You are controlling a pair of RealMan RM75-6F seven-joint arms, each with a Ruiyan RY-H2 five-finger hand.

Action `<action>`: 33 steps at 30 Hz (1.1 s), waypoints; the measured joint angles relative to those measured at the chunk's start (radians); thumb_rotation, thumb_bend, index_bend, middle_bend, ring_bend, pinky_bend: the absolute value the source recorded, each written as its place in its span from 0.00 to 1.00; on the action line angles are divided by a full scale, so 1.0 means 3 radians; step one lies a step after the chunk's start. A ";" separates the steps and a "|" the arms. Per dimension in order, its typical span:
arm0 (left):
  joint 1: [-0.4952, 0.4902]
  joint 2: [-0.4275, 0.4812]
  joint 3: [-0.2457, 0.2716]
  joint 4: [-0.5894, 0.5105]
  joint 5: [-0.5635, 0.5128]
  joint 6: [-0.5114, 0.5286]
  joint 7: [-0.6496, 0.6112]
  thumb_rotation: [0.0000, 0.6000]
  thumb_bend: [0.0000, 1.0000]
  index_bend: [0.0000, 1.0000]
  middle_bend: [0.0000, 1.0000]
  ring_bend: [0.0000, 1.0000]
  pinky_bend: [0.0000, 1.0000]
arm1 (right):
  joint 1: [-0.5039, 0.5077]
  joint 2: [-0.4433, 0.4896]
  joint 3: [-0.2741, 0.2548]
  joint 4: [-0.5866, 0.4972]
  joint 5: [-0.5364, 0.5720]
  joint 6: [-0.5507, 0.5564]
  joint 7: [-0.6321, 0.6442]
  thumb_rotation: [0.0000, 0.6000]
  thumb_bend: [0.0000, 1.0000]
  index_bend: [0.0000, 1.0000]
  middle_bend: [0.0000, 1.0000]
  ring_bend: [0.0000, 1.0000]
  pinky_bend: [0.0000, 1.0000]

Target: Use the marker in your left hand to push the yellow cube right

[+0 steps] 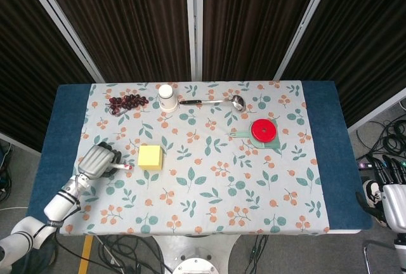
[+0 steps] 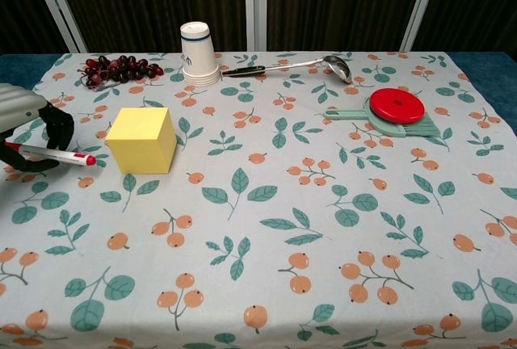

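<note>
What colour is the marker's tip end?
Red: the marker has a red cap on a white barrel, clearest in the chest view.

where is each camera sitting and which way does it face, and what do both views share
Head view: high above the table's near edge, looking steeply down on the whole table; shows the left hand with its forearm, and the right hand off the table's right side.
Chest view: low at the near edge, looking across the tabletop toward the curtains; only the left hand shows, at the left edge.
Shared: left hand, marker, yellow cube, cup, ladle.
</note>
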 measured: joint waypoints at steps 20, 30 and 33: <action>0.0130 -0.0237 0.0001 0.0582 0.0064 0.0273 -0.0641 1.00 0.41 0.69 0.71 0.51 0.48 | -0.0014 0.0022 -0.0008 -0.0037 -0.0011 0.0018 -0.0030 1.00 0.22 0.01 0.14 0.00 0.07; -0.0035 -0.0422 -0.0030 0.0866 0.0064 0.0092 -0.0805 1.00 0.41 0.69 0.71 0.51 0.48 | -0.0021 0.0022 -0.0006 -0.0027 0.0024 0.0000 -0.0031 1.00 0.22 0.01 0.14 0.00 0.07; -0.0086 -0.0453 -0.0032 0.0869 0.0078 0.0078 -0.0826 1.00 0.41 0.69 0.71 0.51 0.48 | -0.0021 0.0020 -0.0005 -0.0016 0.0031 -0.0006 -0.0025 1.00 0.22 0.01 0.14 0.00 0.07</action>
